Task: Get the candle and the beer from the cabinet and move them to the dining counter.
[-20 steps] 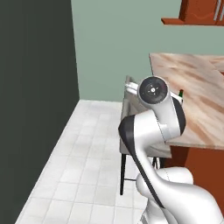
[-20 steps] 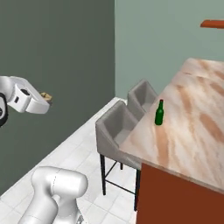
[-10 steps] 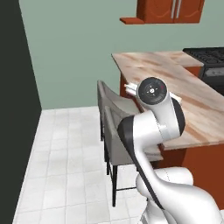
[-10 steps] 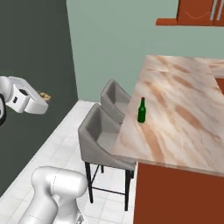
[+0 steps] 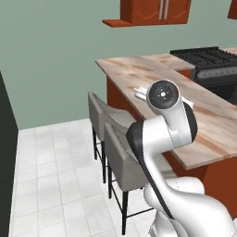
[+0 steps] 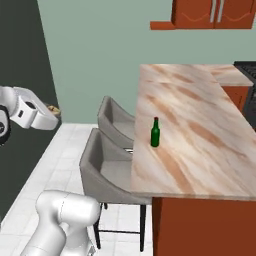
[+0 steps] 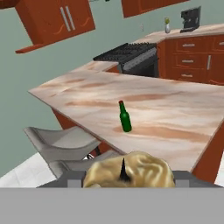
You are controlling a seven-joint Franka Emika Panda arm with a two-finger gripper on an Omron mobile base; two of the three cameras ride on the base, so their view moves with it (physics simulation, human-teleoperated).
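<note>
The candle [image 7: 131, 171], a tan lumpy cylinder with a dark wick, sits at the bottom of the hand view, held in my gripper [image 7: 129, 176]. In the right base view the gripper [image 6: 53, 111] is far left, out over the floor, shut on the candle [image 6: 52, 108] at its tip. The beer [image 6: 155, 133] stands upright on the dining counter [image 6: 190, 150], near its stool-side edge, well to the gripper's right. The hand view has the beer [image 7: 125, 117] straight ahead on the dining counter [image 7: 175, 118]. The cabinet [image 6: 215, 11] hangs on the far wall with its doors closed.
Two grey stools [image 6: 107, 170] [image 6: 117, 120] line the counter's near side between gripper and slab. A black gas stove [image 5: 208, 58] adjoins the counter's far end. Lower cabinets [image 7: 197, 57] run along the back. White tiled floor [image 5: 51, 176] spreads to the left.
The whole picture has shifted: the base has driven and turned, so the counter and beer now sit more central. The arm keeps its pose with the candle held.
</note>
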